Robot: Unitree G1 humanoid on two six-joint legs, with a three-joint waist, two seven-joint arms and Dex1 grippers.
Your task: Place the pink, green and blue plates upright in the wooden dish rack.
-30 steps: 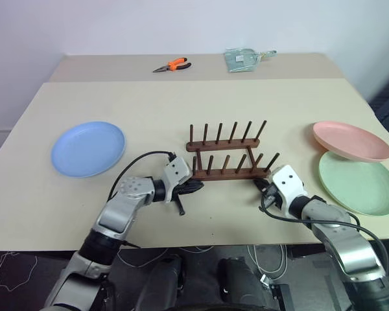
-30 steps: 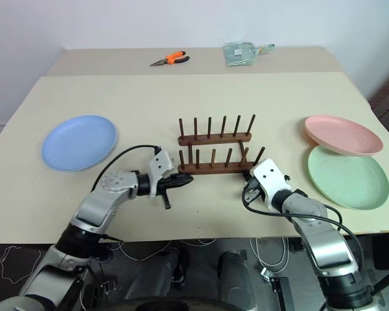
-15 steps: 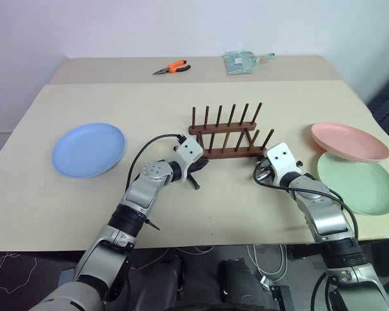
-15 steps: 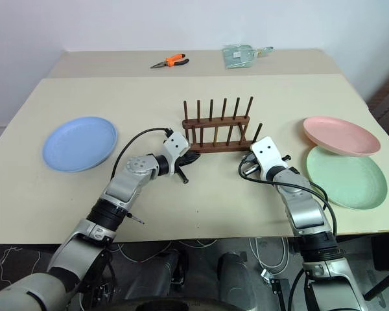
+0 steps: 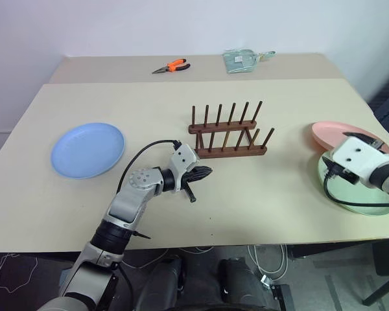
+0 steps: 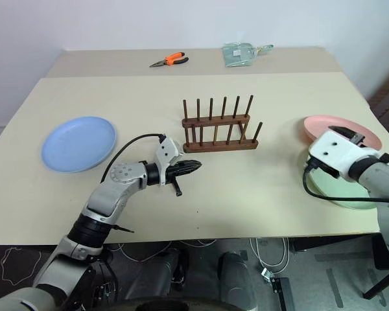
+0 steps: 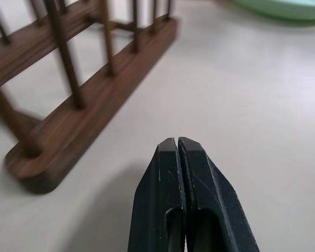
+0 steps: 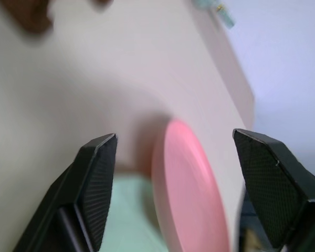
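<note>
Right gripper [image 8: 173, 157] wide open, lined up on pink plate [image 8: 191, 194], which rests overlapping green plate [image 5: 337, 194], right of wooden dish rack [image 5: 228, 137]. Blue plate [image 5: 87, 149] far left of rack. Left gripper [image 7: 181, 157] pinched shut, empty, beside rack. Risk: grabbing the pink plate drags the green one.
</note>
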